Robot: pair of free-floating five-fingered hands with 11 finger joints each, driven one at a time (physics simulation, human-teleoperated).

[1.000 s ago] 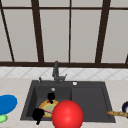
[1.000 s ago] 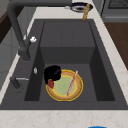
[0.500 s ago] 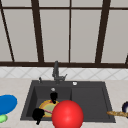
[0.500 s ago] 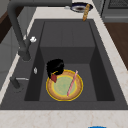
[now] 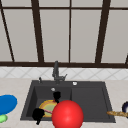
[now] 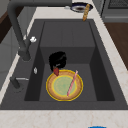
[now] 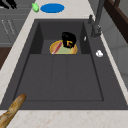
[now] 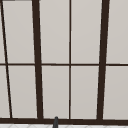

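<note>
A yellow plate (image 6: 64, 85) with a green middle lies in the sink's left basin (image 5: 37, 96), and a pink stick (image 6: 72, 83) rests across it. My right hand (image 5: 57, 96) hovers over the plate's back right edge, curled on a small red thing (image 6: 56, 71); it shows as a dark lump in the left side view (image 6: 57, 60) and the right side view (image 7: 68, 39). My left hand (image 5: 38, 115) hangs open at the sink's front left rim, also seen far off in the right side view (image 7: 7, 3). A big red ball (image 5: 67, 114) covers the plate's right part in the front view.
The dark faucet (image 5: 56, 71) stands behind the basins. A blue plate (image 5: 7, 103) and a green thing (image 7: 35, 7) lie on the left counter. A baguette (image 5: 117, 113) and a dark bowl (image 6: 79, 7) sit on the right counter. The right basin (image 7: 60, 75) is shallow and flat.
My right hand has drifted rightward from the plate's back edge to its back right edge, the small red thing moving with it. The left hand and the red ball have stayed put.
</note>
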